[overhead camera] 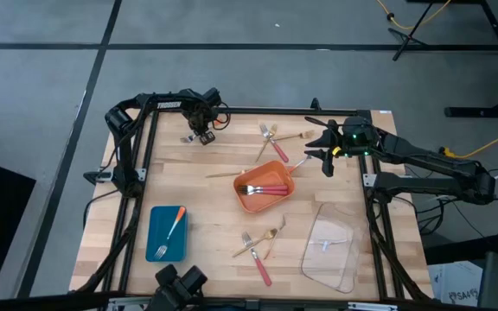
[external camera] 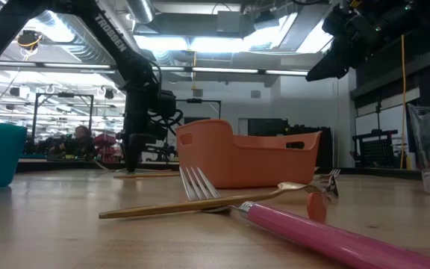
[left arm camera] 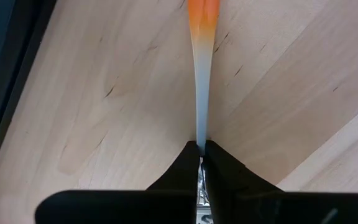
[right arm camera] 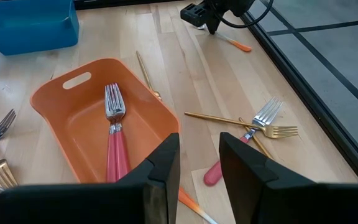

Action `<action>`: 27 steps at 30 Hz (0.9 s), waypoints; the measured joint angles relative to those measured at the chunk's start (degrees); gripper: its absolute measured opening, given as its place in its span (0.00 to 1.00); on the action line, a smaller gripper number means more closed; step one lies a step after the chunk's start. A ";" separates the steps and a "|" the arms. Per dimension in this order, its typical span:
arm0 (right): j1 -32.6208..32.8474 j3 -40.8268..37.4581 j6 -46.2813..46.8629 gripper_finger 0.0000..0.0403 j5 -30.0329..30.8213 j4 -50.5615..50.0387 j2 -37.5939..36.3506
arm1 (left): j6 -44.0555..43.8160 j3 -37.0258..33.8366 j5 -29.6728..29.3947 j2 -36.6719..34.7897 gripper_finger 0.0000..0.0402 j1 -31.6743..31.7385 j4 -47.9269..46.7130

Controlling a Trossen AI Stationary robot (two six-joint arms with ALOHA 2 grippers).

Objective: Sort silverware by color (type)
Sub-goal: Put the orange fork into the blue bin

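One orange-handled fork (left arm camera: pixel 202 74) is clamped at its silver end by the left gripper (left arm camera: pixel 201 155), handle pointing straight ahead; right gripper (right arm camera: pixel 199 163) jaws apart over the table.

Pink-handled forks (overhead camera: pixel 264 189) lay in an orange tray (overhead camera: pixel 277 206); an orange-handled fork (overhead camera: pixel 172 230) in a blue tray (overhead camera: pixel 155 218); the tabletop (overhead camera: pixel 197 194) was pale wood.

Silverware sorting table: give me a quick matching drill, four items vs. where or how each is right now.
Items:
1. left pincer
2. right pincer
3. orange tray
4. blue tray

States:
A. holds pink-handled forks
B. open, above the table
C. holds one orange-handled fork
D. shut on an orange-handled fork near the table's far edge

Pairs: 1-D, 2-B, 3-A, 4-C
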 joint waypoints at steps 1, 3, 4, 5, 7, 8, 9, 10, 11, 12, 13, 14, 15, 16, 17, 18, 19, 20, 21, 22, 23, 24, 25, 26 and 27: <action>-0.02 0.00 0.00 0.25 0.00 0.00 0.00 | 0.00 0.26 0.02 0.02 0.02 0.00 -0.10; 0.00 0.00 0.00 0.25 0.01 0.00 0.00 | -0.01 1.19 0.01 0.13 0.02 -0.01 -0.78; -0.01 0.00 0.00 0.25 0.01 0.00 0.00 | -0.12 1.79 0.02 0.20 0.02 -0.09 -1.28; -0.02 0.00 0.00 0.25 0.00 0.00 0.00 | -0.43 2.56 -0.03 0.30 0.02 -0.19 -1.95; -0.01 0.00 0.00 0.25 0.01 0.00 0.00 | -1.19 4.20 -0.12 0.64 0.01 -0.28 -3.60; 0.00 0.00 0.00 0.25 0.02 0.00 0.00 | -1.34 5.12 -0.11 0.81 0.01 -0.49 -3.92; 0.00 0.00 0.00 0.25 0.02 0.00 0.00 | -1.38 6.19 -0.15 0.81 0.01 -0.67 -4.04; 0.00 0.00 0.00 0.25 0.01 0.00 0.00 | -1.46 7.23 -0.16 0.69 0.01 -0.84 -4.67; -0.01 0.00 0.00 0.25 0.02 0.01 0.00 | -1.59 8.36 -0.12 0.53 0.01 -1.14 -5.98; 0.00 0.00 0.00 0.25 0.02 0.00 0.02 | -1.79 9.48 -0.08 0.50 0.01 -1.40 -7.65; 0.00 0.00 0.00 0.25 0.00 0.00 0.00 | -2.03 10.55 0.07 0.52 0.01 -1.74 -9.36; 0.00 0.00 0.00 0.25 0.02 0.00 0.02 | -2.26 11.60 0.04 0.52 0.01 -2.18 -11.03; 0.00 0.00 0.00 0.25 0.02 0.00 0.02 | -2.29 12.75 0.06 0.52 0.01 -2.56 -12.66; -0.01 0.00 0.00 0.25 0.01 0.00 0.02 | -2.29 13.93 0.04 0.51 0.01 -2.93 -14.18; 0.00 0.00 0.00 0.25 0.00 0.00 0.02 | -2.31 15.12 0.03 0.47 0.01 -3.31 -15.83; -0.02 0.00 0.00 0.25 0.01 0.00 0.02 | -2.43 16.19 0.06 0.38 0.01 -3.65 -17.64; 0.00 0.00 0.00 0.25 0.02 0.00 0.02 | -2.76 17.17 0.04 0.24 0.01 -4.10 -19.30; -0.01 0.00 0.00 0.25 0.01 0.00 0.02 | -3.00 18.17 0.04 0.15 0.01 -4.57 -20.41; -0.01 0.00 0.00 0.25 0.00 0.00 0.02 | -3.20 19.21 0.02 0.07 0.01 -5.12 -21.31; 0.00 0.00 0.00 0.25 0.02 0.00 0.02 | -3.35 20.16 0.05 -0.11 0.01 -5.57 -22.53; 0.00 0.00 0.00 0.25 0.00 0.00 0.02 | -3.62 21.15 0.07 -0.20 0.01 -6.19 -23.88; -0.01 0.00 0.00 0.25 0.02 0.00 0.02 | -4.20 22.15 0.00 -0.30 0.01 -6.78 -25.01; 0.00 0.00 0.00 0.25 0.02 -0.02 0.02 | -4.72 23.12 0.07 -0.37 0.01 -7.32 -25.91; 0.00 0.00 -0.01 0.25 0.01 -0.02 0.02 | -5.04 24.20 0.04 -0.37 0.01 -7.89 -26.77; -0.01 0.00 -0.02 0.25 0.01 -0.02 0.02 | -5.55 25.26 0.04 -0.37 0.01 -8.53 -28.07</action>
